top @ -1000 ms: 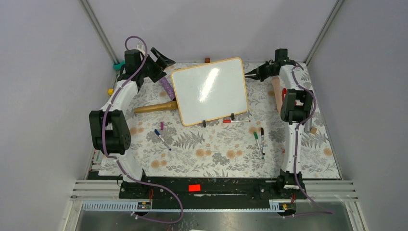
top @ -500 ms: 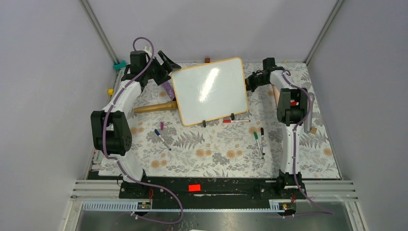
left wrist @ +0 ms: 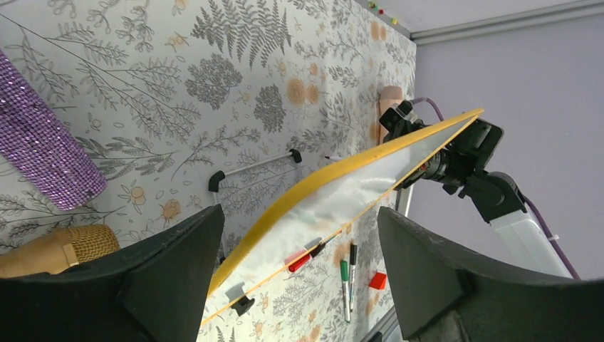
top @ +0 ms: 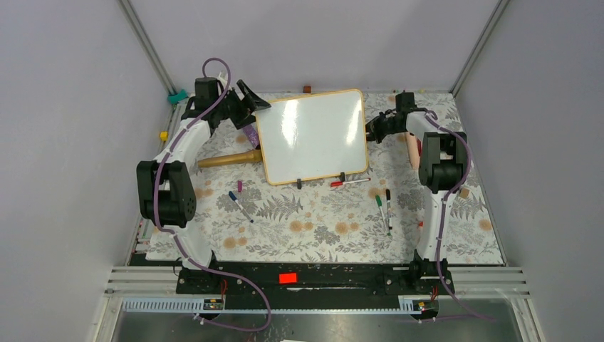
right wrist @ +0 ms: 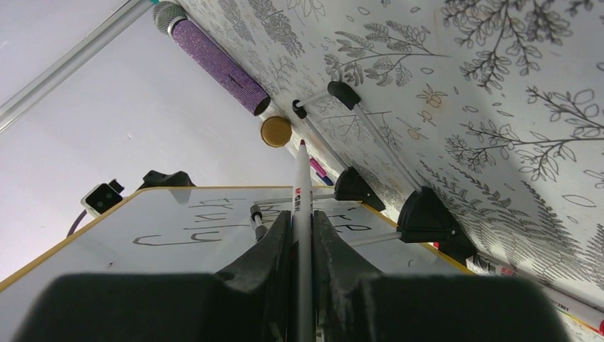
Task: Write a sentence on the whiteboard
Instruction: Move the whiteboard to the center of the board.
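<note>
The whiteboard (top: 313,135) stands tilted on its two black feet at the back middle of the table. Its face looks blank in the top view. In the right wrist view the whiteboard (right wrist: 164,249) carries a few thin grey strokes; no pink lettering shows anywhere. My right gripper (top: 373,130) is at the board's right edge, shut on a white marker (right wrist: 303,196) with a red tip that points along the board. My left gripper (top: 251,100) is open at the board's top-left corner. In the left wrist view the whiteboard's yellow rim (left wrist: 335,171) lies between my open fingers (left wrist: 178,263).
A purple glitter microphone (top: 249,132) and a wooden handle (top: 228,159) lie left of the board. A red marker (top: 349,181) lies by its front edge. Green and black markers (top: 384,206) lie nearer, and a blue marker (top: 239,206) lies front left. A peach object (top: 409,142) lies right.
The board has turned to sit squarer to the table. My right gripper has moved nearer and in to the board's right edge with the marker. My left gripper has shifted right to the board's corner.
</note>
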